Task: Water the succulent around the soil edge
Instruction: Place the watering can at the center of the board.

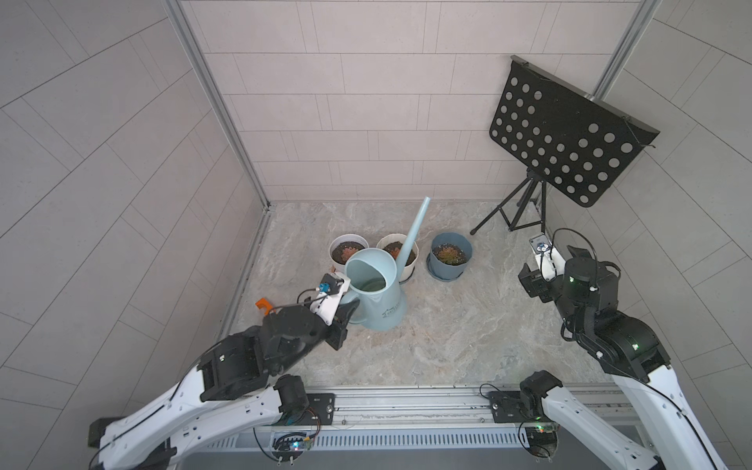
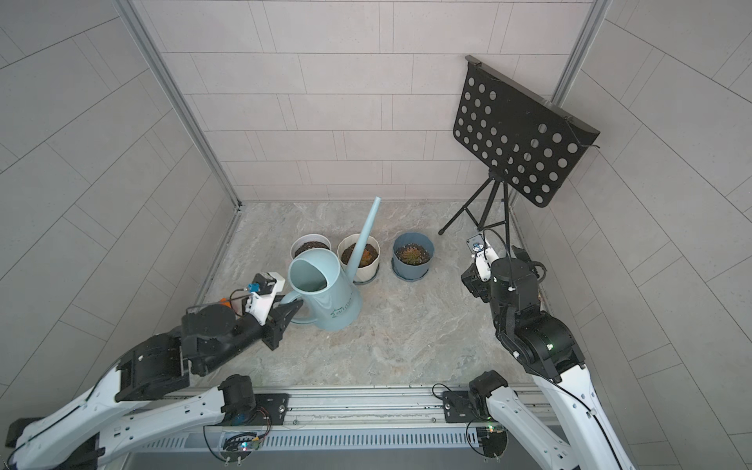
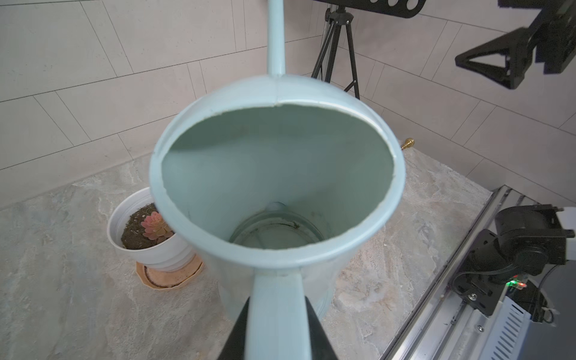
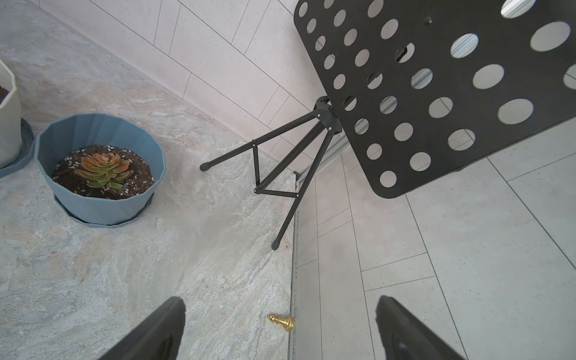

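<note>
Black music stand (image 1: 569, 134) beyond the right claw (image 4: 280, 302), whose jaws are wide apart and empty. Pale blue watering can (image 1: 376, 293) upright, handle clamped in the left claw (image 2: 295, 307). Past the can from that claw: white pot (image 3: 156, 258), cream pot (image 2: 368, 272), blue pot (image 1: 447, 270), each with a succulent (image 4: 104, 170).

— What sort of place was it?
— A robotics lab test cell, not a home. Two robot arms (image 1: 228, 401) were bolted to an aluminium rail (image 1: 407, 401), with bare circuit boards (image 1: 293, 445) and loose wiring below it.
— And around them?
— A stone-patterned tabletop (image 1: 447, 337), boxed in by tile-look panels (image 1: 346, 101) held in aluminium posts (image 1: 221, 110).
</note>
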